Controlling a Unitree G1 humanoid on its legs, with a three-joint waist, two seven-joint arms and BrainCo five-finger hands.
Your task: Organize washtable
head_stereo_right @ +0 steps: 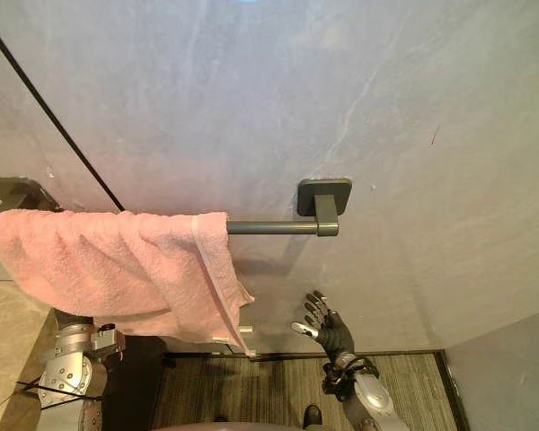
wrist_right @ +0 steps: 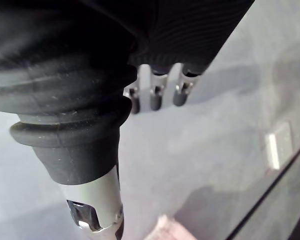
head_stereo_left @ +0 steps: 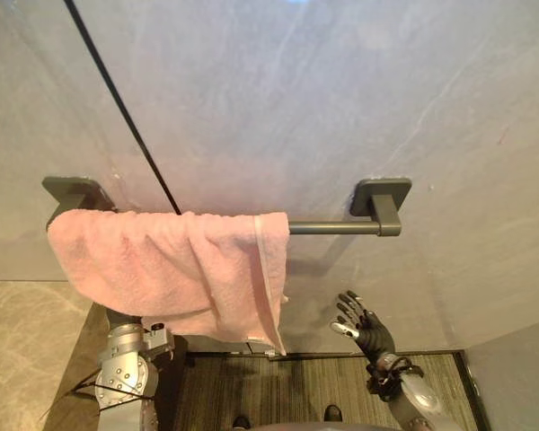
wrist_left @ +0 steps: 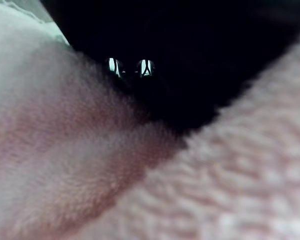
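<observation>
Pink towel hangs bunched over the left half of the dark bar on the grey wall. My left hand is up behind the hanging cloth, so I cannot tell how it is set; my right hand is raised below the bar's bare end, fingers spread, holding nothing

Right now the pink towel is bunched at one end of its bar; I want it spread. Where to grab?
Pinch the hemmed side edge of the pink towel below the bar, coming from the robot's right: that edge hangs free beside bare bar, nearest the open right hand.
</observation>
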